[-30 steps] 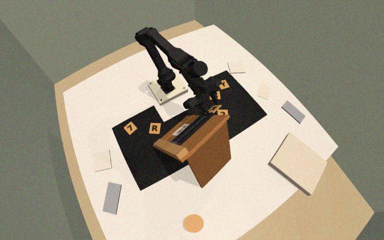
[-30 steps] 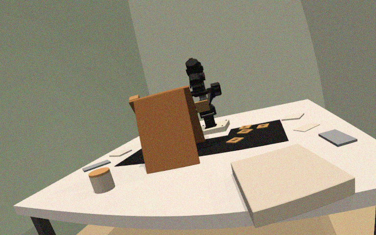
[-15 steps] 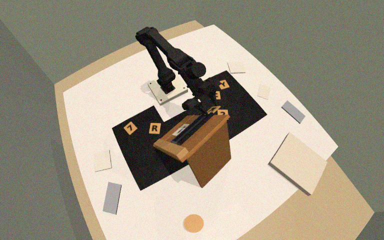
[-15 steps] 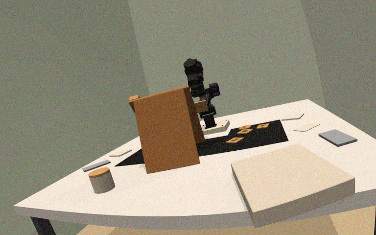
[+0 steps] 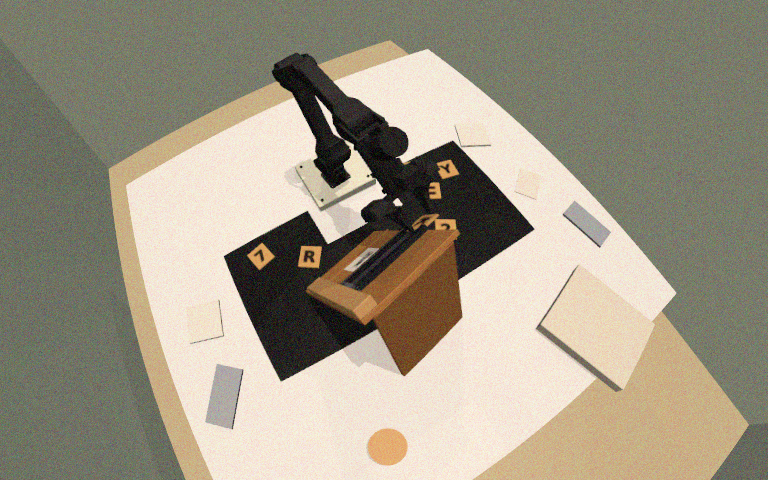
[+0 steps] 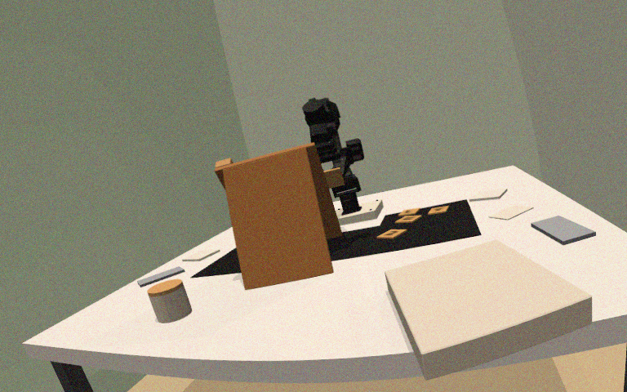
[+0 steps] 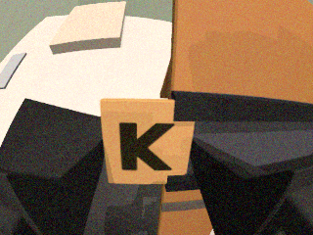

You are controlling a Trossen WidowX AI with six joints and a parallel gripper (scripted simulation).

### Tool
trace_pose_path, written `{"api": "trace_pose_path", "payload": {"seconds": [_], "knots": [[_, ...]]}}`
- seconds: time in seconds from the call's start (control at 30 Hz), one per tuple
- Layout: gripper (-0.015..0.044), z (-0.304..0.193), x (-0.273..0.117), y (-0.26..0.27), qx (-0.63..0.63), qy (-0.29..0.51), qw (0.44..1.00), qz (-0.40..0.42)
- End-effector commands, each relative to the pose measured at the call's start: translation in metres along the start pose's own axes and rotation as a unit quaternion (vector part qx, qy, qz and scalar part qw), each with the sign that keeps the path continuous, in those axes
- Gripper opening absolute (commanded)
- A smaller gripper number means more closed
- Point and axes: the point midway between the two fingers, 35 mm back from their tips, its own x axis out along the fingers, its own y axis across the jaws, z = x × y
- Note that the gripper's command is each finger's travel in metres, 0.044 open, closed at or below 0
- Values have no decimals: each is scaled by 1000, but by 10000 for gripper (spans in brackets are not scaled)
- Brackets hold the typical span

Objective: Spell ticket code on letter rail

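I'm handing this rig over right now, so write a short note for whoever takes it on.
Gripper: shut on the K tile, close to one end of the rail.
Board: standing; the ticket beside the rail is too blurred to read.
Loose tiles: the 7 and R lie on the black mat, with the Y and others at its far side.
Done: K is picked up; no seated tile can be made out in the rail.
Left: read the code, confirm K's turn, push it home, let go, then the rest.
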Motion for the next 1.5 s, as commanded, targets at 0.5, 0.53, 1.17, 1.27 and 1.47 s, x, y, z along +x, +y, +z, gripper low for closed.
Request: {"api": "trace_pose_path", "payload": {"seconds": [0.5, 0.53, 1.17, 1.27, 1.47], "knots": [[0, 0, 0, -9, -3, 1, 1000, 3], [0, 0, 0, -9, -3, 1, 1000, 3], [0, 0, 0, -19, -4, 1, 1000, 2], [0, 0, 0, -20, -4, 1, 1000, 2], [0, 0, 0, -23, -4, 1, 1000, 2]]}}
